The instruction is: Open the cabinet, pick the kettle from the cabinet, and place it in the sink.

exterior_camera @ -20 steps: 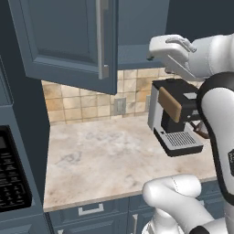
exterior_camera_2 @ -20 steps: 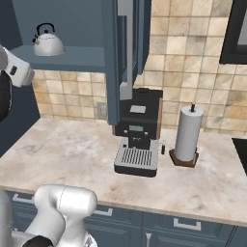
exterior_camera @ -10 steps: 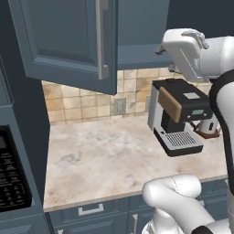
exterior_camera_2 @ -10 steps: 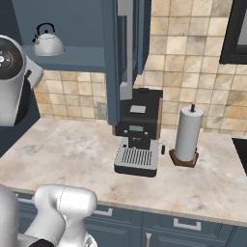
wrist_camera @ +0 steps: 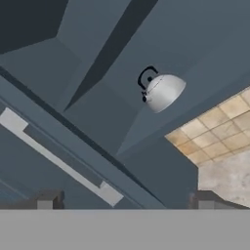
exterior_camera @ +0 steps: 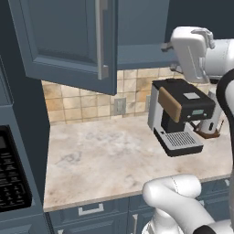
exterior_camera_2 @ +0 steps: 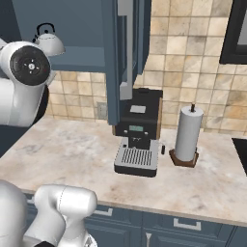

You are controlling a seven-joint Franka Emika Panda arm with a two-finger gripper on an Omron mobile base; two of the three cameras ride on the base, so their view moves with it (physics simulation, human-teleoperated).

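Kettle (wrist_camera: 163, 91) sits alone on shelf inside open cabinet (exterior_camera_2: 72, 29), well ahead of gripper (wrist_camera: 125, 202) w/ jaws wide apart, prob. light, rigid, smooth-sided & slippery, so best pinched at arched handle, not round body.

My arm rises from the base with its white elbow link bent low in front of me, then climbs steeply so my wrist sits high, at upper-shelf height. My hand is rolled, so what I see along my gripper (wrist_camera: 124, 201) comes out tilted. My jaws stand wide apart, with nothing between them and nothing touching them. My two dark fingertips (wrist_camera: 46, 201) poke up near the bottom of the hand view, one at each side.
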